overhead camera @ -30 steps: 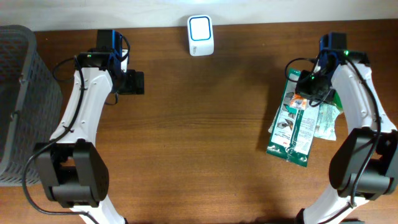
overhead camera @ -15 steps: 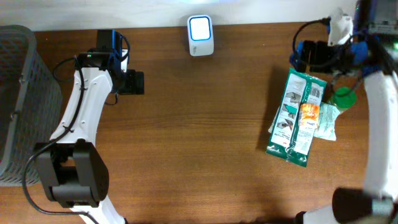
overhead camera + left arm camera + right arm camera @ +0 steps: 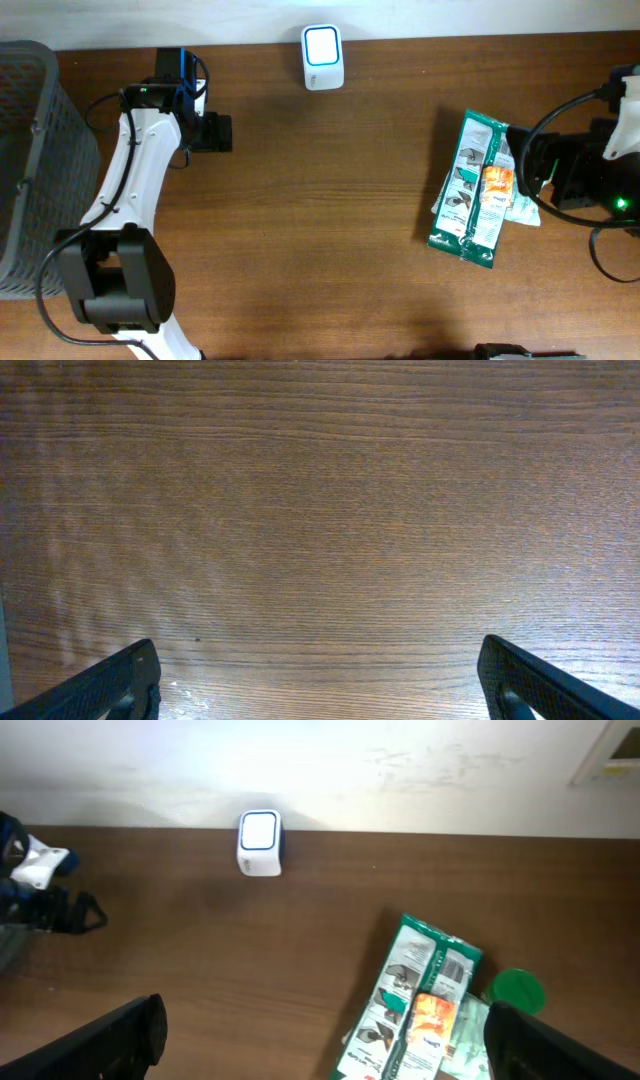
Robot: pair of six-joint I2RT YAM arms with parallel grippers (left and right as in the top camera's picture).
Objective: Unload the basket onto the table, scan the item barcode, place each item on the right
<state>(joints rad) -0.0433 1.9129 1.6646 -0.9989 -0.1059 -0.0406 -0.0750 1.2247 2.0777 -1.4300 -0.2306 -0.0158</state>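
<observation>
Left gripper (image 3: 320,695) and right gripper (image 3: 330,1065): I see both spread wide, holding nothing. Green packet (image 3: 478,190) lies flat on the table (image 3: 330,220), right side, atop other packs, beside a green cap (image 3: 517,990). Scanner (image 3: 323,57) at far edge; basket (image 3: 30,150) far left.

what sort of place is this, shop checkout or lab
Probably a lab mock-up of a checkout: a wooden table against a plain wall, a small white scanner at its back edge, packaged goods at the right, a grey basket at the left.
</observation>
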